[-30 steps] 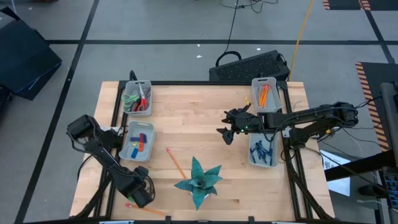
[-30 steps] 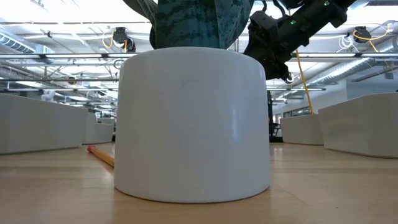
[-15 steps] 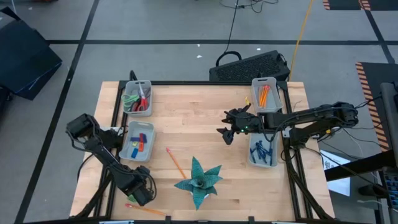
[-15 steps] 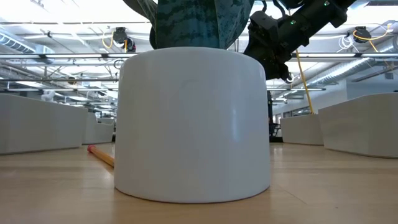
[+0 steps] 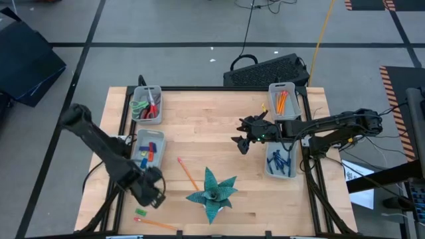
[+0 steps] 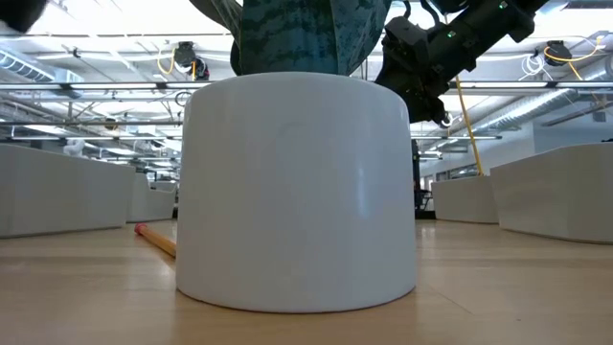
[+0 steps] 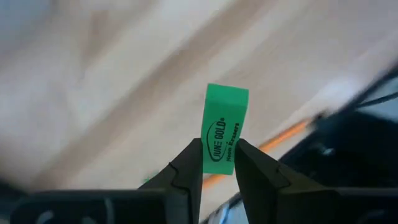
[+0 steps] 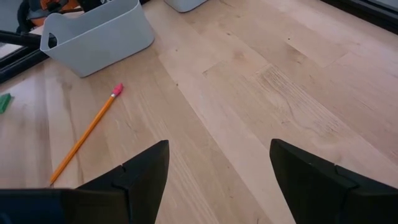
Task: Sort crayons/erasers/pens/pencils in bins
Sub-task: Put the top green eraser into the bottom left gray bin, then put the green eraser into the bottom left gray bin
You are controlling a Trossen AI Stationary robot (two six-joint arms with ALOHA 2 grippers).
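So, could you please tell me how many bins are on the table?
4. Two on the left: the far bin with scissors and the nearer bin. Two on the right: the far bin with pencils and the nearer bin with pens.

Both arms matte black, jointed tubes; right gripper (image 5: 243, 142) shows a green light, perhaps an indicator; black angular fingers (image 8: 140, 174).

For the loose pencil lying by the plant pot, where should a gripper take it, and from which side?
Probably mid-shaft, from straight above, jaws across its length. The pencil lies flat on the table, thin and diagonal, with its lower end close to the plant, so the upper half is freer. The right gripper is open; the left gripper holds a green eraser.
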